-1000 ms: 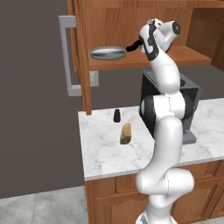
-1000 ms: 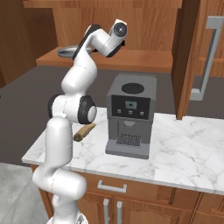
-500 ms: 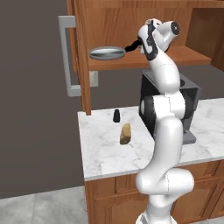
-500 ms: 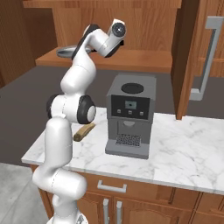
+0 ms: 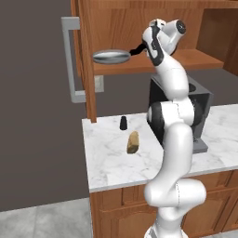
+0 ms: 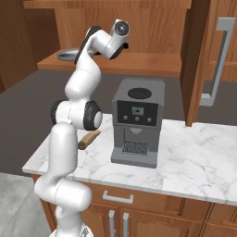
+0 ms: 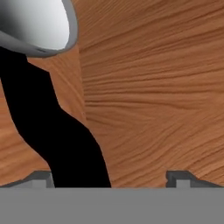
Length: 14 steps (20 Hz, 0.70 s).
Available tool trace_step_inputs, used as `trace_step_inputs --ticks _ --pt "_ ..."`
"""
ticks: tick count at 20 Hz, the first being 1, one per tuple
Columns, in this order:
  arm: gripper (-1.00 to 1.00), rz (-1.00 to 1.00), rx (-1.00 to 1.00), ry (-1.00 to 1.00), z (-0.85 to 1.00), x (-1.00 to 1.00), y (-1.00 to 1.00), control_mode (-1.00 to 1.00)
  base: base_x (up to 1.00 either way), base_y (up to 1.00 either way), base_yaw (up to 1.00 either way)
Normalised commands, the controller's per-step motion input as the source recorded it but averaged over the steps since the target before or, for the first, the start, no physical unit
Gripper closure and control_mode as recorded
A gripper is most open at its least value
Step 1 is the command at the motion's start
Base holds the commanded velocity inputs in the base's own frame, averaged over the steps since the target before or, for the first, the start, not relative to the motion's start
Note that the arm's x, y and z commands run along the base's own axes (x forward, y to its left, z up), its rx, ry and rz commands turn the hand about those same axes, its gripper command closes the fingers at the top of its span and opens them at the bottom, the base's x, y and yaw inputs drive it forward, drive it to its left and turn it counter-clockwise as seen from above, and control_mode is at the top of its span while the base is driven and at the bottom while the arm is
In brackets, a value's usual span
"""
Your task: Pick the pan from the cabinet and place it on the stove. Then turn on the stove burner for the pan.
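The pan, round and shiny silver, lies on the open shelf of the cabinet; in the right base view the pan is partly behind my arm. Its black handle points toward my hand. My gripper is raised to shelf height at the handle's end. In the hand view the pan is at the upper left. The handle runs down between my open gripper, close to the left fingertip. Nothing is gripped. The stove is out of view.
The cabinet's door stands open at the left with its long grey bar handle. On the marble counter below are a grey coffee machine, a small brown loaf and a small black shaker. Another cabinet door stands at the right.
My hand has edged slightly left. The jaws stay open and the pan has shifted slightly left on the shelf along with my hand.
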Motion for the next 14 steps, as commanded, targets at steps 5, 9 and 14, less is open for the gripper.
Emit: trace_step_inputs --ticks 5,9,14 --pt "1.00 0.00 -0.01 -0.03 -0.53 0.30 0.57 -1.00 0.00 0.00 0.00" --pt "1.00 0.00 0.00 -0.09 -0.28 0.07 0.30 -1.00 0.00 0.00 0.00" --pt "1.00 0.00 0.01 -0.08 -0.18 -0.16 0.00 -1.00 0.00 0.00 0.00"
